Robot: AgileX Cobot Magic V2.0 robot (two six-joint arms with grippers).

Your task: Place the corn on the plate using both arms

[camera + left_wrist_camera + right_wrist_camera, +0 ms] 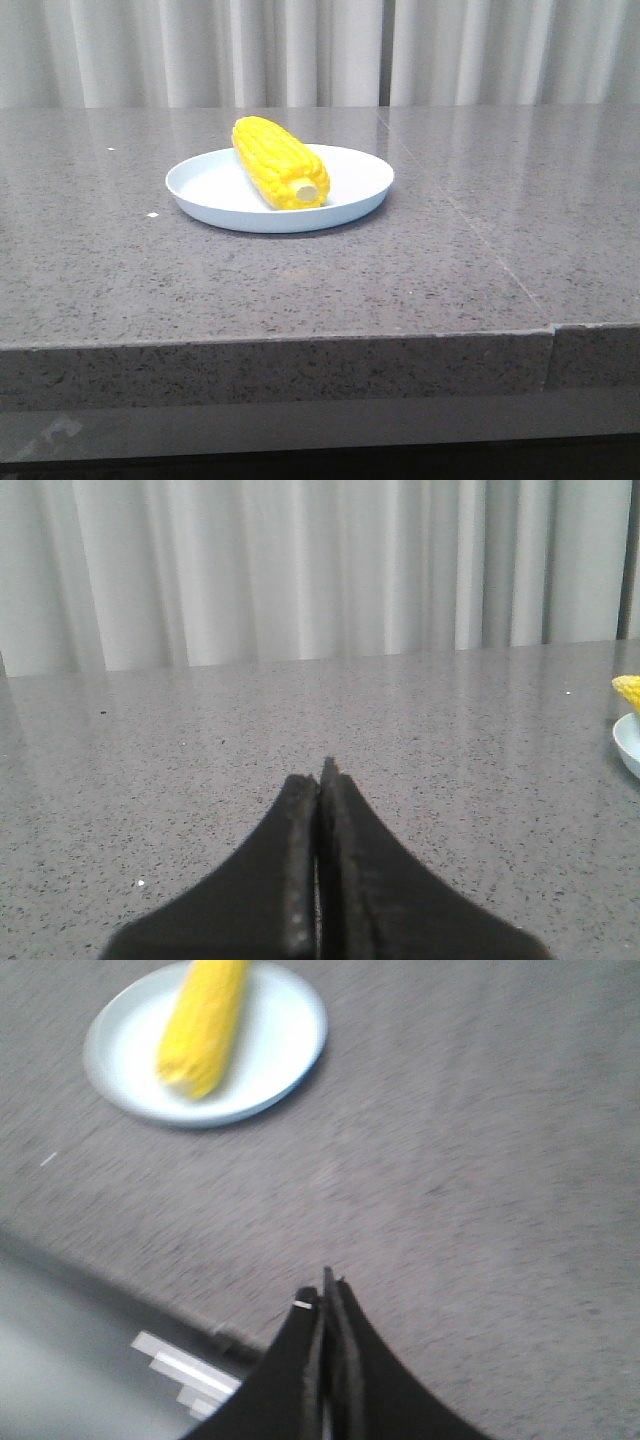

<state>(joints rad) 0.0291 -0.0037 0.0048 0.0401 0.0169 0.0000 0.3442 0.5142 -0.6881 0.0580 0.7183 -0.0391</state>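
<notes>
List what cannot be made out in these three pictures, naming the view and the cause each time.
- Front view: the corn hides part of the plate behind it; neither arm shows.
- Left wrist view: the picture's edge cuts off most of the corn and plate; the shut left gripper blocks the table beneath.
- Right wrist view: blur smears the corn's kernels; the right gripper is shut.

Left hand (320,775) with fingers pressed together, empty, right hand (325,1285) likewise closed, holding nothing

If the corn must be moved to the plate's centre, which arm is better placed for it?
Probably right. The right gripper, shut and empty, sees most of the corn on the plate; the left gripper, also shut, catches only their edge.
</notes>
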